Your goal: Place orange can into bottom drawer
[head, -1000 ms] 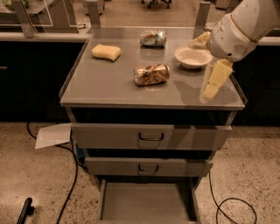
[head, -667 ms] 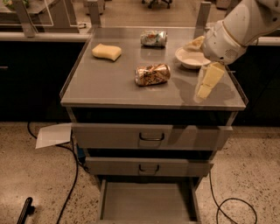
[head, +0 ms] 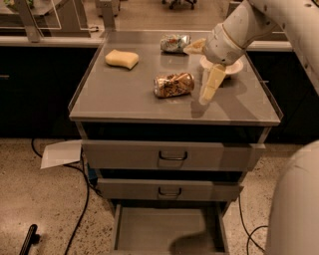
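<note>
Camera view: end effector (head: 196,74) spread wide, empty, just right of orange can (head: 173,85).

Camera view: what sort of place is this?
Probably an office or lab test area: grey drawer cabinet, loose cables on speckled floor, office chair base behind. The gripper hovers over the cabinet top beside the orange can.

no legible text or labels, seemingly

Gripper (head: 195,74) moved left; now just beside right end of orange can (head: 173,84), nearer than before.
</note>
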You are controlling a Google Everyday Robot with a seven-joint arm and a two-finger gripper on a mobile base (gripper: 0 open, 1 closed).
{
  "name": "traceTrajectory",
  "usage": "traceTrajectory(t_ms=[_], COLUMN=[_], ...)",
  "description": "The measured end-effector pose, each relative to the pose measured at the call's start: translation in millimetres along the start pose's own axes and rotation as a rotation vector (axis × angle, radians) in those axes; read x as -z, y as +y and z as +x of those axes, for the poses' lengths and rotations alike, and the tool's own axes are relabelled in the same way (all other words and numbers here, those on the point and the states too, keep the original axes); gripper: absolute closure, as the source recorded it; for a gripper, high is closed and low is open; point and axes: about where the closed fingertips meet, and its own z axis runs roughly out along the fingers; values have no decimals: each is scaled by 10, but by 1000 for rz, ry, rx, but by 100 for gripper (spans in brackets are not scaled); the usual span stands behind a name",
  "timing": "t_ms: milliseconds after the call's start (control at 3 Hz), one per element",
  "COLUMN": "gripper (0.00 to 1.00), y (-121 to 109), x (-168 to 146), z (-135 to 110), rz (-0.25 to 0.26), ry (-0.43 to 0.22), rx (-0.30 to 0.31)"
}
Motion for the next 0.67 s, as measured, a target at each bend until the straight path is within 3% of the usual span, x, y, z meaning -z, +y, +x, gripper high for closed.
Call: traceTrajectory(t_ms=[667], gripper=[0], y=[-315], x=[-563], z=[-187], rz=[-82], ry=[-74], rx=[71])
